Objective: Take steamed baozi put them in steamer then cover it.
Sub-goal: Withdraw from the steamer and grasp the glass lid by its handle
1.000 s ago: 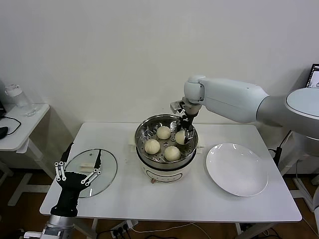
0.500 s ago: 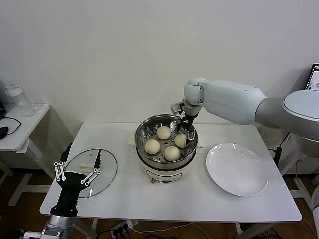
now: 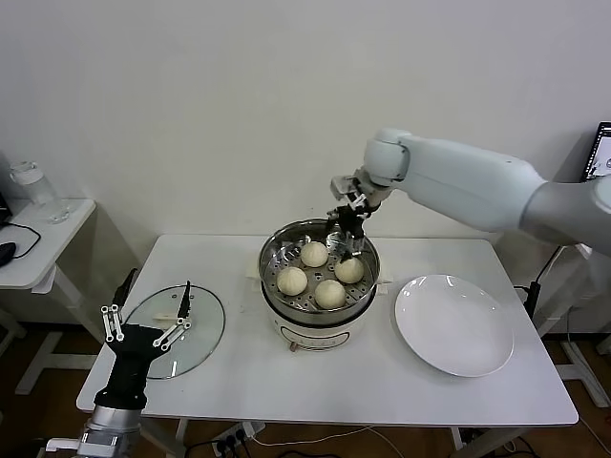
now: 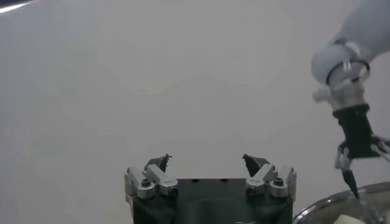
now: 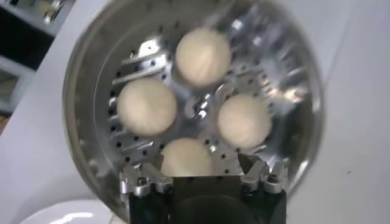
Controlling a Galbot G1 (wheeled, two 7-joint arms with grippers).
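From the head view, the round shiny stainless-steel steamer (image 3: 318, 270) on its white pot base stands at the middle of the white desk (image 3: 325, 382), with four small cream-white pleated buns (image 3: 314, 254) (image 3: 348, 270) (image 3: 292, 281) (image 3: 330, 293) lying on its perforated floor. The right tool (image 3: 347, 236) hangs above the far rim of the steamer, over the bun nearest it, its fingers spread and holding nothing. The right wrist view looks straight down into the basket (image 5: 195, 109) and shows the four buns apart from one another in a ring, with the right tool's parted fingers (image 5: 141, 182) framing the bun closest to the camera (image 5: 187, 157) without touching it.

Only the head view shows the round clear glass lid with a metal rim and white flat handle (image 3: 176, 330), lying flat on the desk's left part, well apart from the steamer. The left tool (image 3: 148, 316) hovers over the lid's near edge, fingers wide apart and empty. A flat round white plate (image 3: 454, 324) lies bare to the right of the steamer.

The left wrist view shows that tool's own open fingertips (image 4: 159, 163) against the wall, and farther off the right tool (image 4: 358, 164) above the steamer's rim (image 4: 332, 204).
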